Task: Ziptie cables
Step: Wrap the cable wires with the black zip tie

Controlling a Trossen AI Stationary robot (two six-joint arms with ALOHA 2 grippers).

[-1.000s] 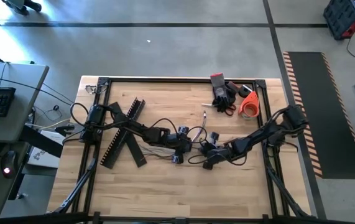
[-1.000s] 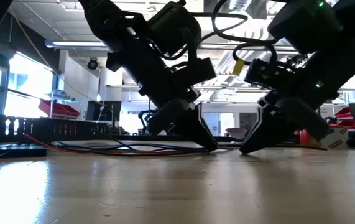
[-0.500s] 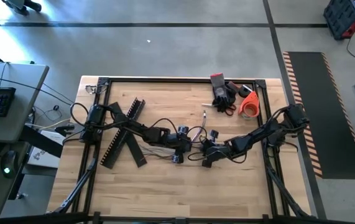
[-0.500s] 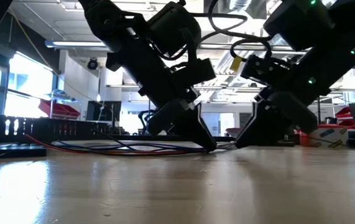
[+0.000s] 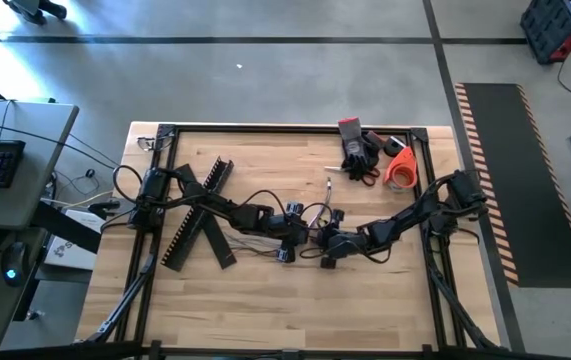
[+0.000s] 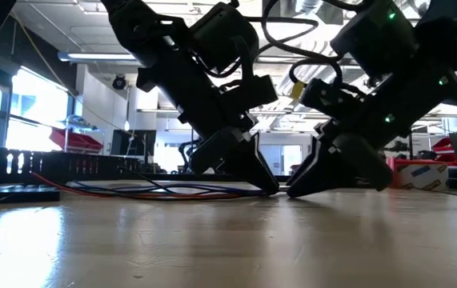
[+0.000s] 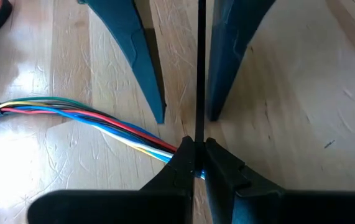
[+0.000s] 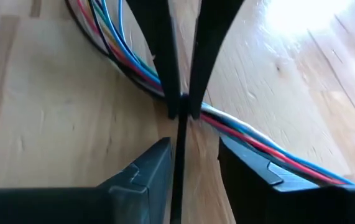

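The cables [image 7: 90, 115] are a bundle of thin coloured wires lying on the wooden table [image 5: 265, 300] at its middle, also seen in the right wrist view [image 8: 127, 56] and the low view [image 6: 148, 190]. A thin black ziptie strap [image 7: 200, 74] runs straight off from the bundle. My left gripper [image 5: 310, 239] [image 6: 274, 190] [image 7: 196, 155] is shut on the strap where it meets the bundle. My right gripper [image 5: 322, 245] [image 6: 290, 192] [image 8: 193, 165] faces it tip to tip. It is open, with one finger on each side of the strap [image 8: 178, 162]. My left gripper pinches the black strap between its two fingertips, at the spot where it leaves the cable bundle. The fingers slant down from the table's left and lie across the bundle. The wires lie slack on the table on both sides of the hold.
Long black slotted bars [image 5: 200, 215] lie crossed at the table's left. Black gloves [image 5: 360, 150], red-handled tools [image 5: 365, 172] and an orange tape roll [image 5: 400, 170] sit at the far right. A black frame [image 5: 295, 128] rims the table. Bare wood lies toward the near edge.
My right gripper has moved toward the table's left, closing on the left gripper until the two tips nearly meet over the bundle. The left gripper and the cables have kept still.
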